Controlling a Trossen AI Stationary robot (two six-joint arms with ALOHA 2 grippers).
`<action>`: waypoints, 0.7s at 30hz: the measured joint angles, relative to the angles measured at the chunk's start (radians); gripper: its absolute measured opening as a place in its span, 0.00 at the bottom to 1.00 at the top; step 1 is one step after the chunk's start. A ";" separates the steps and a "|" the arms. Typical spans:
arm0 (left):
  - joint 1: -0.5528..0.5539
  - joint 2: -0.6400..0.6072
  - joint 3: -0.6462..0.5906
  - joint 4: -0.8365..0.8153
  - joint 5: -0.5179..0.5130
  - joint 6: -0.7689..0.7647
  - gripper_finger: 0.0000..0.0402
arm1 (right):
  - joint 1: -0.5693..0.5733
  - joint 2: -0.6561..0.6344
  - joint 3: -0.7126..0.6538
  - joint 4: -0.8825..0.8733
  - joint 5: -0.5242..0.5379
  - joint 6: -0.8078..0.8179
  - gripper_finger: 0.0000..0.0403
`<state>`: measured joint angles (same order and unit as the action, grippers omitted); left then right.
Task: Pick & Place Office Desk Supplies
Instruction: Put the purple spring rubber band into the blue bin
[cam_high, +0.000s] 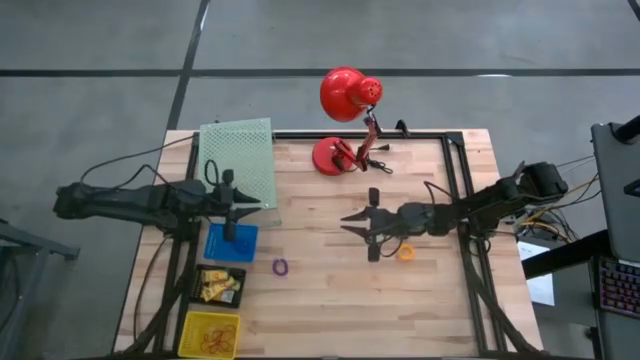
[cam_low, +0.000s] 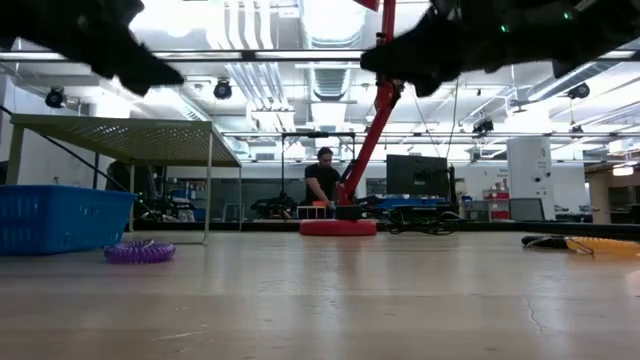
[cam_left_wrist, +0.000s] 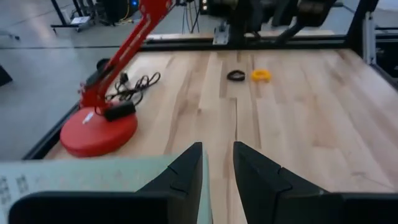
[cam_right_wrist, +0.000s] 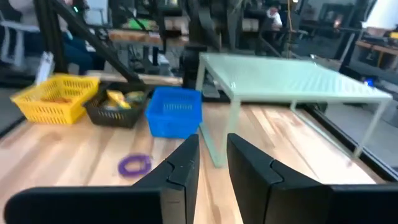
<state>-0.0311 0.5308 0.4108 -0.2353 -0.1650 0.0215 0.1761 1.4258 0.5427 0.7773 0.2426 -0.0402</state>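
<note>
high view: purple ring (cam_high: 281, 267) on table (cam_high: 330, 300)

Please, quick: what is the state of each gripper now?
Left gripper: open, holding nothing, above the blue basket.
Right gripper: open, holding nothing, over the table.

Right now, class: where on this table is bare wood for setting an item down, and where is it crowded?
Free: the wood between the purple ring and orange ring, down to the near edge. Crowded: the left side, with shelf, blue basket, black basket and yellow basket.
</note>
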 joint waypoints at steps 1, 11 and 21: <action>0.000 0.009 0.026 -0.010 0.001 0.003 0.24 | 0.000 0.000 -0.008 -0.003 0.008 0.000 0.19; -0.035 0.116 0.247 -0.249 0.071 -0.016 0.24 | 0.000 -0.020 -0.045 -0.004 0.080 -0.020 0.20; -0.164 0.324 0.283 -0.249 0.071 -0.164 0.24 | 0.001 -0.133 -0.080 -0.020 0.094 0.009 0.22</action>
<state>-0.1948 0.8553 0.6936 -0.4846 -0.0939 -0.1421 0.1768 1.2926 0.4626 0.7576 0.3367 -0.0316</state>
